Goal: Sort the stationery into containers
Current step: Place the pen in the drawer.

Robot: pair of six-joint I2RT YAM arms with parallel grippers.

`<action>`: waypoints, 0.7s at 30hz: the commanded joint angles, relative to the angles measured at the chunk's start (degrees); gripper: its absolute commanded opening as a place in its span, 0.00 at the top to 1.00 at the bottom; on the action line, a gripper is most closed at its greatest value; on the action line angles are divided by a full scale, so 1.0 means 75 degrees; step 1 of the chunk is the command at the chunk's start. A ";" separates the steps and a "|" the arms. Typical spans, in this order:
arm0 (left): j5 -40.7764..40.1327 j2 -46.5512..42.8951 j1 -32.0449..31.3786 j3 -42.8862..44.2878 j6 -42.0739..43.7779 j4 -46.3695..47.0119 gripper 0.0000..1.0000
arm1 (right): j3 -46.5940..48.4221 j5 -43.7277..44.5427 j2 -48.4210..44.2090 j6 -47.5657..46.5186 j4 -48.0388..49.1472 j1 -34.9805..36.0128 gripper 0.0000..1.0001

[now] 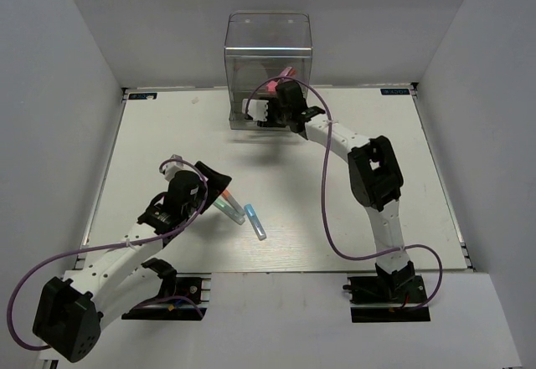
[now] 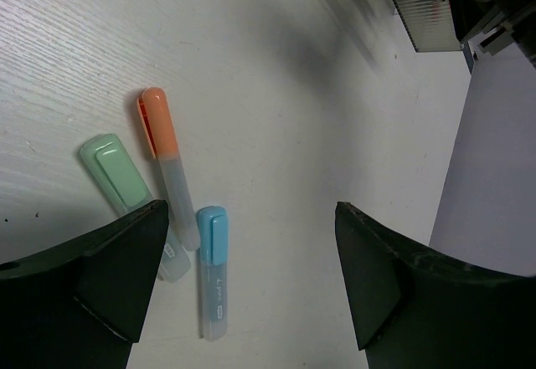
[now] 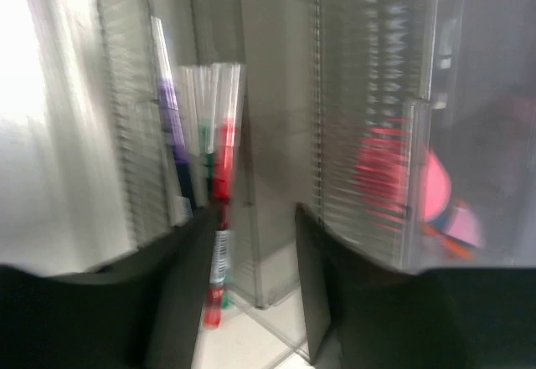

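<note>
Three short markers lie on the table: a teal-capped one (image 2: 121,181), an orange-capped one (image 2: 167,164) and a blue-capped one (image 2: 211,260) (image 1: 257,223). My left gripper (image 2: 251,210) (image 1: 216,181) hovers open just above them, with nothing between its fingers. My right gripper (image 1: 261,108) is at the front of the transparent box (image 1: 268,51). In the blurred right wrist view its jaws (image 3: 255,210) stand apart. A thin red pen (image 3: 218,252) hangs down along the left finger, inside a clear compartment. A pink-and-red piece (image 3: 423,189) sits behind the ribbed wall on the right.
More pens, purple, green and red (image 3: 205,135), stand in the compartment beyond the right gripper. The box stands at the table's far edge (image 1: 268,91), against the back wall. White walls close in the table on both sides.
</note>
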 commanded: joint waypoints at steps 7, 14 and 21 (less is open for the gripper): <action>0.0131 0.0203 0.0022 -0.0021 -0.0018 0.0353 0.12 | -0.0033 -0.0596 -0.0858 0.0768 0.0164 -0.0109 0.65; 0.0366 0.0345 0.0022 -0.0021 0.0122 0.0729 0.33 | 0.0071 -0.3232 -0.1363 0.0200 -0.2152 -0.0250 1.00; 0.0506 0.0205 0.0022 -0.0254 0.0333 0.1196 0.47 | 0.1289 -0.4007 -0.0591 -0.1021 -0.4851 -0.0215 1.00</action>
